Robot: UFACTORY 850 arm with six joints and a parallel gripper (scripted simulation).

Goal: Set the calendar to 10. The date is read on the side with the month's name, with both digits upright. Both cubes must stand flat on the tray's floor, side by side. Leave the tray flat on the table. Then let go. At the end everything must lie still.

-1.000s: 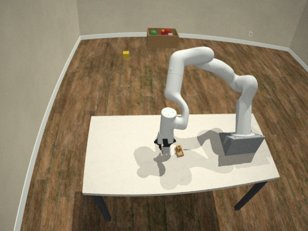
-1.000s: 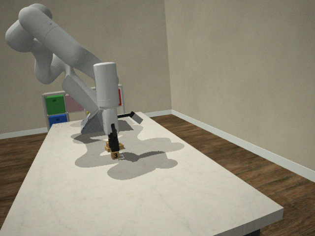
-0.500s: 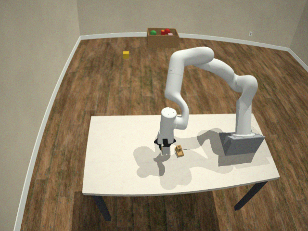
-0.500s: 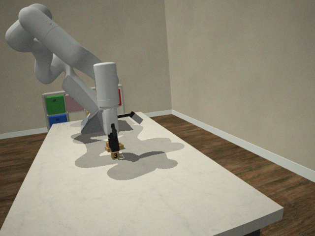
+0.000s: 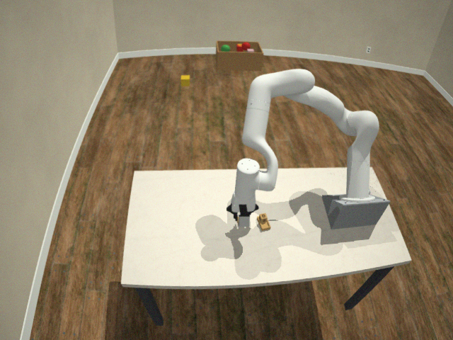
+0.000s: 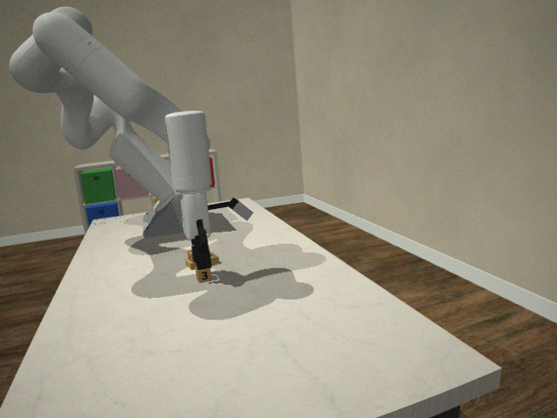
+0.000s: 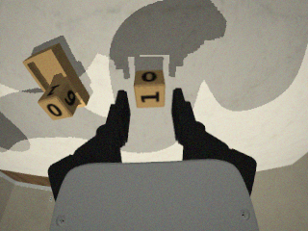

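The claw [image 5: 239,216] [image 6: 204,265] [image 7: 150,100] stands about half open, gripping nothing. Between its fingers, with gaps either side, is the loose cube [image 6: 204,275] [image 7: 149,91], outside the tray [image 5: 266,226] [image 6: 214,259] [image 7: 64,63]. The other cube [image 5: 262,217] [image 6: 190,255] [image 7: 57,102] is at one end of the tray; I can't tell if it sits flat. Seating the loose cube beside it and getting "10" on the month side remain.

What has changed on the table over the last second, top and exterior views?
Nothing visibly changed: no move, grasp or release shows. The end effector stayed open around the loose cube; the tray and the other cube stayed put too.
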